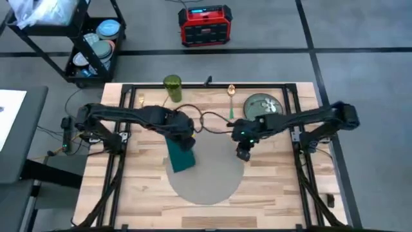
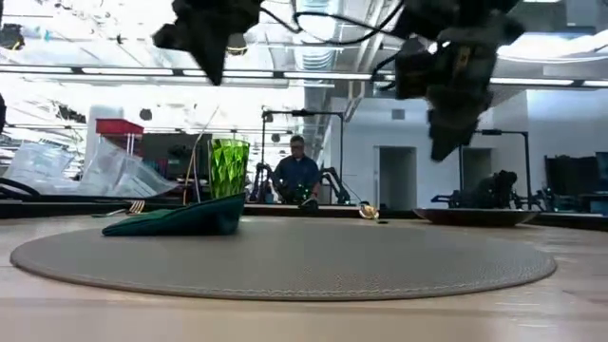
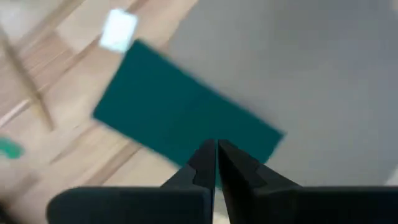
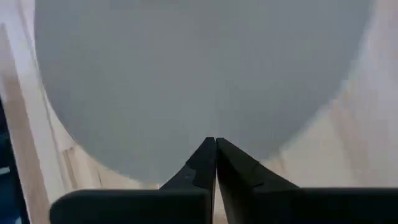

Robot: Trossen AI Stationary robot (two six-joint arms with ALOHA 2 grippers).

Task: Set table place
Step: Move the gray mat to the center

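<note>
The place, a round grey-beige mat, lies flat in the middle of the table. A folded dark green cloth lies flat across the mat's left rim, partly on the wood. My left gripper hangs shut above the cloth's far end, clear of it. Over the mat's right rim my right gripper hangs shut with nothing in it, raised well above the table.
Along the far edge stand a green glass, a gold fork, a gold spoon and a dark green plate. A small white tag lies on the wood by the cloth. A person sits beyond the table.
</note>
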